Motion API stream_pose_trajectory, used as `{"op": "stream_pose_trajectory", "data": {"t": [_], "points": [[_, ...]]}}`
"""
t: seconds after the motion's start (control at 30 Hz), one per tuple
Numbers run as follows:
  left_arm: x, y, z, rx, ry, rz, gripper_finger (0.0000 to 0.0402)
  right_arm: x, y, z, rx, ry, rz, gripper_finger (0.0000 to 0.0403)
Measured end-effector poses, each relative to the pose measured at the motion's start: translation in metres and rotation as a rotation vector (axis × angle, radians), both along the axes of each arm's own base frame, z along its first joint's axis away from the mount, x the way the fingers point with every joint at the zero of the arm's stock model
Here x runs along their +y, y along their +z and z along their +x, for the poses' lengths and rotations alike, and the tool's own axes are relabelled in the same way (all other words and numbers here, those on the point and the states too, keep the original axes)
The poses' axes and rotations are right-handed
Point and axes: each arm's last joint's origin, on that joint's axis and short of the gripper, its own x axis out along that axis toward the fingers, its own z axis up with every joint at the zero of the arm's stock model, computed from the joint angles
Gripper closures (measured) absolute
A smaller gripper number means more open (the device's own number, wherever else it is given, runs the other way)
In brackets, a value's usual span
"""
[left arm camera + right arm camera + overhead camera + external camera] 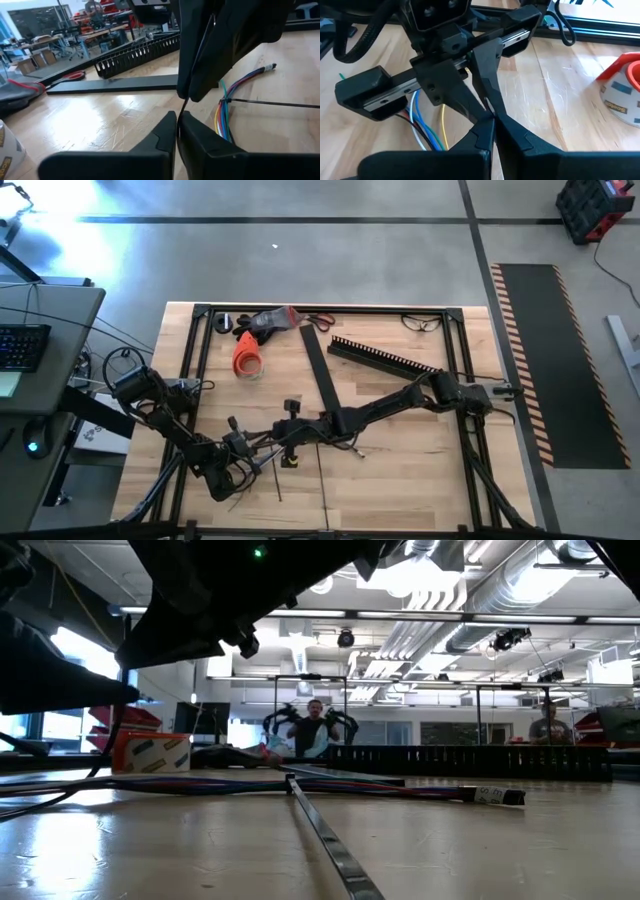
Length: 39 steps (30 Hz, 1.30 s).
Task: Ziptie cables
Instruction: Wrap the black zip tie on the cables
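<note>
Both arms meet near the front middle of the table, tip to tip over the cables. The left gripper and right gripper are each pinched together on a thin black strand between them, probably the zip tie.

Big open workshop w/ a grey concrete floor, black mat w/ hazard-stripe edge off to one side. Desk w/ keyboard on the other side. Exposed ducts + pipes overhead, bright ceiling lights, lit windows far back.
</note>
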Motion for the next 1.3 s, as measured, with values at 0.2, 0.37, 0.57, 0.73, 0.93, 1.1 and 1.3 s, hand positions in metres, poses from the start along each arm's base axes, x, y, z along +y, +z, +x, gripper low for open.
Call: {"op": "stream_pose_trajectory", "data": {"t": [0.2, 0.37, 0.57, 0.73, 0.93, 1.1, 1.3], "points": [[0.0, 0.0, 0.0, 0.001, 0.001, 0.01, 0.04, 0.0, 0.0, 0.0, 0.001, 0.009, -0.005, 0.0403], [0.0, 0.0, 0.0, 0.011, -0.006, 0.002, 0.0401, 0.001, 0.001, -0.002, 0.021, 0.036, -0.052, 0.038], [0.0, -0.002, 0.0, 0.028, -0.011, 0.007, 0.0401, -0.001, 0.021, -0.014, 0.07, 0.002, -0.163, 0.0297], [0.001, -0.009, -0.001, 0.027, -0.006, -0.003, 0.0401, 0.014, 0.039, -0.016, -0.022, 0.058, -0.168, 0.029], [0.001, -0.01, -0.001, 0.026, -0.004, -0.002, 0.0401, 0.017, 0.034, -0.012, -0.056, 0.074, -0.138, 0.038], [0.001, -0.01, -0.002, 0.024, -0.008, -0.004, 0.0402, 0.012, 0.028, -0.008, -0.066, 0.074, -0.115, 0.04], [0.0, -0.01, -0.002, 0.023, -0.011, -0.005, 0.0402, 0.011, 0.02, -0.006, -0.046, 0.079, -0.108, 0.0403]]}}
